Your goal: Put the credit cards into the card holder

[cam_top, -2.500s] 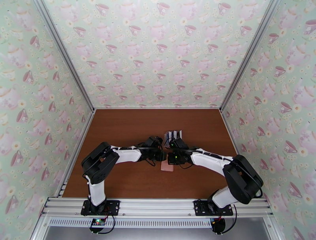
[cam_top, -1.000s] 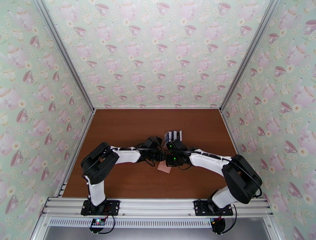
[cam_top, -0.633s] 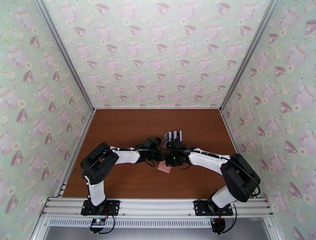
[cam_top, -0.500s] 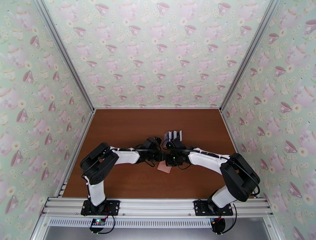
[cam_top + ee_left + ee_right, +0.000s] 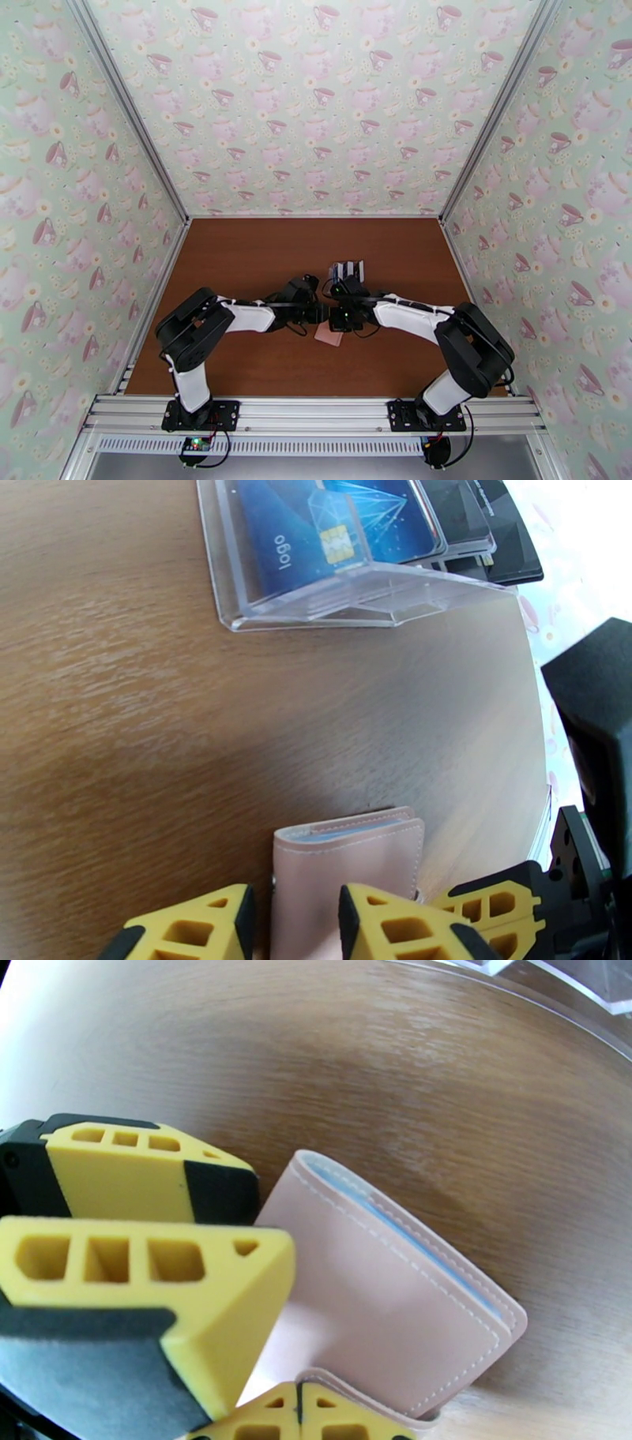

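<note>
The card holder (image 5: 329, 338) is a pink folded wallet lying on the brown table between both grippers. In the left wrist view the card holder (image 5: 347, 859) shows its pale blue inner edge on the far side. My left gripper (image 5: 296, 931) straddles its left edge with a narrow gap, one finger (image 5: 395, 926) over the pink face. In the right wrist view the right gripper (image 5: 253, 1406) has its fingers closed together on the flap of the card holder (image 5: 395, 1299). The credit cards (image 5: 332, 535), one blue and several black, stand in a clear rack (image 5: 347, 606).
The clear card rack (image 5: 347, 271) stands just behind the two grippers (image 5: 325, 316). Patterned walls enclose the brown table (image 5: 237, 260) on three sides. Open wood lies to the left, right and back.
Both arms have crept slightly left and lower. The card holder has slid a little to the left with them.
</note>
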`<action>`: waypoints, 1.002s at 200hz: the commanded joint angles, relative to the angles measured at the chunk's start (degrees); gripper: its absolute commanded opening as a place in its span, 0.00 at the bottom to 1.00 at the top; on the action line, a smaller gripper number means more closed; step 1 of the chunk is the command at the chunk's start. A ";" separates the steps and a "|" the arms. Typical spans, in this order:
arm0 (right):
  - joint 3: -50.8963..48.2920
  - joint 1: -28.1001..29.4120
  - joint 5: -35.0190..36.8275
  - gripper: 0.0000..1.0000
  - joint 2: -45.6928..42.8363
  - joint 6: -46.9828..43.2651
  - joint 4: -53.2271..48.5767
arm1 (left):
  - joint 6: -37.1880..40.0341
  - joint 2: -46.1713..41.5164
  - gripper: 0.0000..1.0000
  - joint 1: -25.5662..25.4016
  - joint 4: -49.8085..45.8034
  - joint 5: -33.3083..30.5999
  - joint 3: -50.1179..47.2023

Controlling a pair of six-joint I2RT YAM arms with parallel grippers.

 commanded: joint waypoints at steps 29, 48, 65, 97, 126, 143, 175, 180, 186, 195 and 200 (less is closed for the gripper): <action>-1.40 0.68 3.09 0.08 3.76 0.44 -1.62 | 0.45 -1.02 0.36 0.26 -12.95 -1.03 -4.38; -0.96 0.65 2.54 0.12 3.81 0.35 -1.46 | 0.52 -2.23 0.36 0.42 -13.30 -1.32 -5.23; -0.75 0.64 1.92 0.16 4.12 0.27 -0.88 | 0.44 -3.49 0.36 0.44 -13.52 -1.82 -6.32; -0.71 0.66 1.56 0.19 3.93 0.35 -0.42 | 0.08 -5.61 0.36 0.40 -13.70 -2.05 -8.55; -0.13 0.69 1.73 0.21 3.77 0.09 -0.70 | -0.18 -6.43 0.36 0.26 -13.88 -2.05 -9.86; 0.37 0.61 1.82 0.22 3.43 -0.06 -0.86 | -0.27 -6.61 0.36 0.05 -13.85 -2.06 -10.20; 0.63 0.66 2.94 0.27 0.08 0.24 -1.40 | -0.49 -6.79 0.36 -0.91 -14.27 -2.05 -10.06; 0.61 0.65 3.21 0.29 -0.68 0.40 -1.60 | -0.54 -6.87 0.36 -1.11 -14.36 -2.06 -10.04; 0.64 0.67 3.59 0.31 -1.52 0.50 -1.92 | -0.69 -6.96 0.36 -1.37 -14.38 -2.07 -9.96; 0.63 0.57 4.20 0.33 -2.88 0.62 -2.44 | -0.84 -7.14 0.36 -1.67 -14.38 -2.06 -9.98; 0.57 0.39 4.60 0.34 -3.64 0.70 -2.71 | -0.89 -7.27 0.36 -1.90 -14.33 -2.06 -10.01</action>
